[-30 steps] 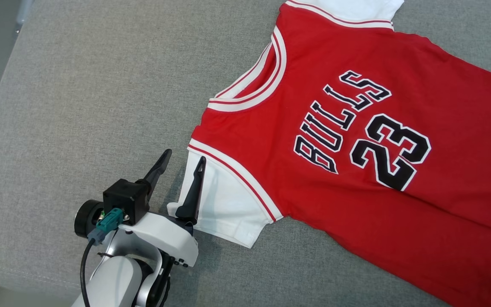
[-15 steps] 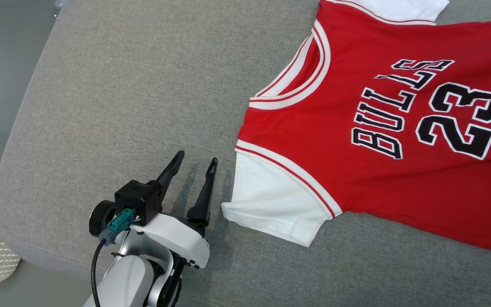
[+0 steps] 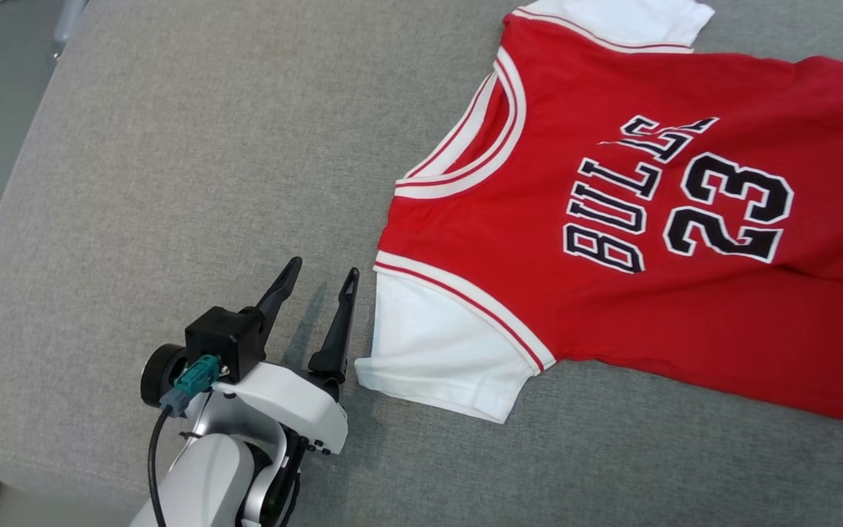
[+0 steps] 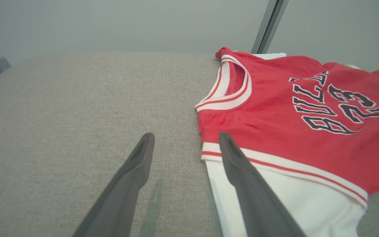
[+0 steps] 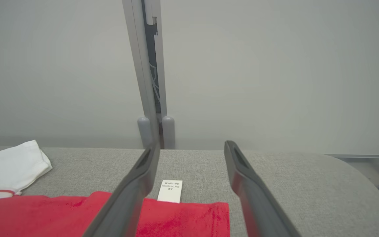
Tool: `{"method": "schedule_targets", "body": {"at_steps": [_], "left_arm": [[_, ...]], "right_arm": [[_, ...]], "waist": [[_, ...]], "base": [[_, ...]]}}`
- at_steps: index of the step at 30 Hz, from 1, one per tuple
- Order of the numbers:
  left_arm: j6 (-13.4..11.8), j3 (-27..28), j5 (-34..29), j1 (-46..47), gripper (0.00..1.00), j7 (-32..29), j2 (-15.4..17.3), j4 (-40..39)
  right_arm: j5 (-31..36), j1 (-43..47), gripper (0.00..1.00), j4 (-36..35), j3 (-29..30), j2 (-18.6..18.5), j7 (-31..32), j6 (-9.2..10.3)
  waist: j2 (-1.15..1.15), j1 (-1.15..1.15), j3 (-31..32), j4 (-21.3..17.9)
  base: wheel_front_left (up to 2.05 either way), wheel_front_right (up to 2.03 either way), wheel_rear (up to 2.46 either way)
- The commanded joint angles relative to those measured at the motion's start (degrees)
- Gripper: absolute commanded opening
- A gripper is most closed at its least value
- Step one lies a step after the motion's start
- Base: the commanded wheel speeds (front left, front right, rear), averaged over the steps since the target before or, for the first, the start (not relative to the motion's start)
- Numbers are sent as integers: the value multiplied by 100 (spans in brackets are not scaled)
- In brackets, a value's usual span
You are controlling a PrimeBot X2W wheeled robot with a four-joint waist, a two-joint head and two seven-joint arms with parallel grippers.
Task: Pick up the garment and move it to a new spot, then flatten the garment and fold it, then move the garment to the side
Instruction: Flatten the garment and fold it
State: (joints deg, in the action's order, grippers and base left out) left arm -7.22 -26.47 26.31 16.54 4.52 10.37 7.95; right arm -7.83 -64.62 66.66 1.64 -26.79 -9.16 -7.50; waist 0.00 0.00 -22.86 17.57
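Soft matt cloth garment [image 3: 612,322] on coarse grey woven upholstery [image 3: 173,183]; left tool [image 3: 323,267] of matt dark plastic

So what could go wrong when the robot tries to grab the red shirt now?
The left gripper is open right at the edge of the white sleeve, so it might pinch only a sliver and lose it, or nip the grey cushion. The red shirt has a crease through its lettering that could get folded in.
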Motion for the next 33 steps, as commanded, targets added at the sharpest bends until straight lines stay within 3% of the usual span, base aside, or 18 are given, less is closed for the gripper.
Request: {"method": "schedule_targets", "body": {"at_steps": [1,2,4,6,15,24,33], "left_arm": [[-34,33,7,-28,100,-5,58,10],[-34,33,7,-28,100,-5,58,10],[-101,67,45,-197,100,-27,143,96],[-131,79,80,-295,100,-35,150,137],[-256,146,234,-704,100,-4,184,322],[-362,137,392,-1029,100,-151,194,723],[-442,130,471,-1104,100,-453,273,1346]], "right_arm": [[-98,199,100,-16,-37,87,-123,2],[-98,199,100,-16,-37,87,-123,2],[-495,753,100,-157,-164,505,-357,2],[-765,1117,100,-318,-217,651,-420,2],[-1731,3035,100,-1545,-341,1104,-529,2],[-1687,4768,100,-2912,-104,1694,-495,2],[-1203,5370,100,-3955,242,2086,1,2]], "waist": [[0,0,289,-284],[0,0,289,-284],[0,0,740,-670],[0,0,955,-826],[0,0,1524,-1254],[0,0,1780,-1421],[0,0,1769,-1543]], "base": [[0,0,0],[0,0,0],[0,0,0],[0,0,0],[0,0,0],[0,0,0],[0,0,0]]}}
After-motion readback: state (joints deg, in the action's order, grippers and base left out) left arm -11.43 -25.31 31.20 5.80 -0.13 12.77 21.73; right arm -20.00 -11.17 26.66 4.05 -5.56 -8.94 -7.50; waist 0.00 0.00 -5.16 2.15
